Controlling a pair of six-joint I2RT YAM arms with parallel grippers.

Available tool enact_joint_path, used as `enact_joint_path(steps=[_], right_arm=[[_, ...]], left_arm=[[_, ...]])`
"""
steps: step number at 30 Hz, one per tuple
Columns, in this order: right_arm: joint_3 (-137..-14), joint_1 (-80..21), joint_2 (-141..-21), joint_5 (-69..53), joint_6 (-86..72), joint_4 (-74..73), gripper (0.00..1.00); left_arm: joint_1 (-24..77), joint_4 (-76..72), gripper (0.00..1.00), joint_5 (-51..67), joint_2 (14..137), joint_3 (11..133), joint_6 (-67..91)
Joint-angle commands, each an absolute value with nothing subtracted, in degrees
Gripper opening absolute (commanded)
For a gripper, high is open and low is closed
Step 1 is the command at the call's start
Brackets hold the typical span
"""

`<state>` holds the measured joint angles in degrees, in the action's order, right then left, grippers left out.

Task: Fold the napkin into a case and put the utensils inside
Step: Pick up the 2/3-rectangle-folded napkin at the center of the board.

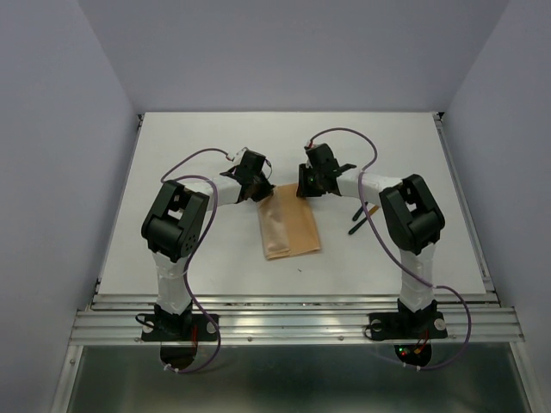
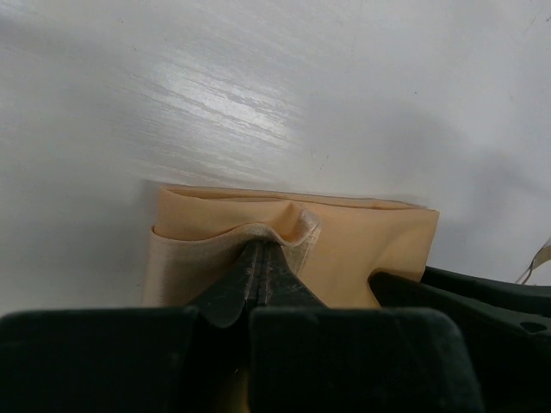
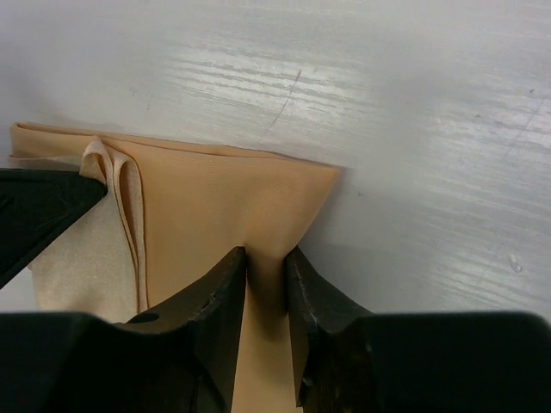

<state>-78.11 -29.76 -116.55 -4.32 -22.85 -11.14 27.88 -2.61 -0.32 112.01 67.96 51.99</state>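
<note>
The folded napkin point(image 1: 290, 228) lies in the middle of the desk point(image 1: 387, 138). The left claw point(image 2: 261, 251) pinches its top layer. The right claw point(image 3: 267, 262) stands apart over one corner. The utensils point(image 1: 357, 220) lie to the right, partly hidden by the right arm point(image 1: 413, 219).

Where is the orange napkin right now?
In the top view the napkin lies folded in the middle of the table, its far edge between the left end effector and the right end effector; the utensils lie to its right.

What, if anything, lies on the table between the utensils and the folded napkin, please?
Nothing visible does. Only a strip of bare table separates the utensils from the right edge of the napkin.
</note>
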Motion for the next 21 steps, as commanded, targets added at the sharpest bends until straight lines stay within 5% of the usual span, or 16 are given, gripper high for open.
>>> enact_joint_path(steps=[1,9,21], right_arm=[[-79.7,-29.8,-119.4,-6.7,-23.5,-12.9,0.28],[-80.6,-29.8,-120.0,-4.7,-25.3,-13.5,0.01],[-76.4,-31.5,-110.8,-0.3,-27.0,-8.7,0.01]], left_arm=[[27.7,1.9,0.0,-1.6,114.9,66.9,51.2],[27.8,1.8,0.0,-1.5,114.8,66.8,51.1],[27.7,1.6,0.0,-1.1,114.8,66.5,50.9]])
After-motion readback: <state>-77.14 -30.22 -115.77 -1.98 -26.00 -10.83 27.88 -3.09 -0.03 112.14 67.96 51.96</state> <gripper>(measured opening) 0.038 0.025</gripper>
